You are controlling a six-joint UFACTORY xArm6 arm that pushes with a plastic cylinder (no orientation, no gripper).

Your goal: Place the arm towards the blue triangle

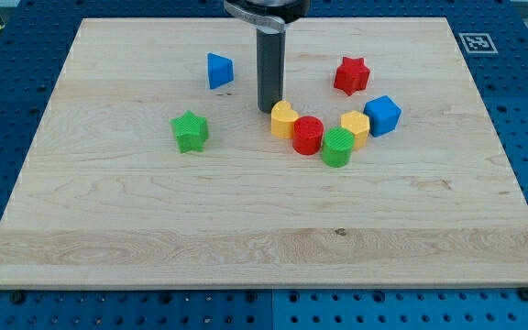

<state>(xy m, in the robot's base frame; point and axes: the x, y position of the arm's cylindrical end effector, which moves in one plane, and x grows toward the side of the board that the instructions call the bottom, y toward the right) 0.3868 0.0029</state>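
The blue triangle [219, 71] lies on the wooden board [154, 229] at the upper left of centre. My tip [268, 109] stands down and to the right of it, a short gap away, not touching it. The tip is just up and left of a yellow block [284, 119], close to or touching it.
A red cylinder [308, 136], a green cylinder [337, 147], a second yellow block [355, 127] and a blue cube [382, 115] form an arc right of the tip. A red star [351, 75] lies at upper right. A green star [190, 131] lies at left.
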